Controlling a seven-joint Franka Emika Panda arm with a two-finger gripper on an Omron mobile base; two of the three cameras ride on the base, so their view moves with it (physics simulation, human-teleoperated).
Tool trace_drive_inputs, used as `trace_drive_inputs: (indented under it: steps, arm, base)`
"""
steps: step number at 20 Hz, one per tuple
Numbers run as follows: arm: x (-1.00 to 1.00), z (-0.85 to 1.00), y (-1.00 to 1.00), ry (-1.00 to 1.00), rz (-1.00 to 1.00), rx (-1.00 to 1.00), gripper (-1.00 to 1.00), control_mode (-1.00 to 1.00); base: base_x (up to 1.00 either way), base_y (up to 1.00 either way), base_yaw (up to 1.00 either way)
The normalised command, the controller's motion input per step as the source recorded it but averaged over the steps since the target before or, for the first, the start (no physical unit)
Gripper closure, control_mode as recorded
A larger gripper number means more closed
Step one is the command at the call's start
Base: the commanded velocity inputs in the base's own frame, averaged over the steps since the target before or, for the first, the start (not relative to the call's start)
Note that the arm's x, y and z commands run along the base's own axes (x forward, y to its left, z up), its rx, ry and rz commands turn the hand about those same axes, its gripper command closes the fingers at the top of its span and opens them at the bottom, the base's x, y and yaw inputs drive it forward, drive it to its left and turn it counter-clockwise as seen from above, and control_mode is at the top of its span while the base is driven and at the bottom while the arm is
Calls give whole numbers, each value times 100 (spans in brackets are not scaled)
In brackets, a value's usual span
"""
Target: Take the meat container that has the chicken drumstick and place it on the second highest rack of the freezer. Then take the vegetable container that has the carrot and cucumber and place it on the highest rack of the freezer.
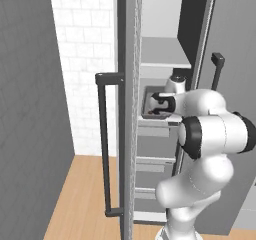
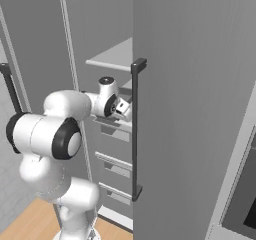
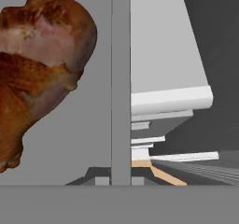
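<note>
The freezer [image 1: 127, 44] stands open. My gripper [image 1: 161, 104] reaches inside at the level of the second highest rack [image 1: 154, 124], below the highest rack [image 1: 165, 59]. It is shut on the side wall of the dark grey meat container [image 1: 149, 99]. The chicken drumstick [image 3: 39, 64] lies reddish-brown on the container's floor, left of that wall [image 3: 121, 78]. A pale shelf [image 3: 163, 55] lies beside the wall. From the right, the gripper [image 2: 125, 109] sits just behind the door's edge. The vegetable container with the carrot and cucumber is out of view.
The open freezer door [image 1: 129, 149] with its dark bar handle [image 1: 104, 144] stands close on the arm's left. The other door [image 2: 190, 109] and handle [image 2: 136, 129] are on its right. Stacked drawers [image 1: 155, 166] lie below the shelves. A white tiled wall [image 1: 85, 59] is behind.
</note>
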Motion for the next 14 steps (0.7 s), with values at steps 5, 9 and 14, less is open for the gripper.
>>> trace_drive_inputs:
  steps: [5,9,14]
  arm:
    - [50,-19,0,0,-1,0,100,-100]
    - [46,-19,0,0,0,0,100,-100]
    - [45,-20,0,0,-1,0,100,-100]
  base:
    - [0,0,0]
    - [0,0,0]
    - [0,0,0]
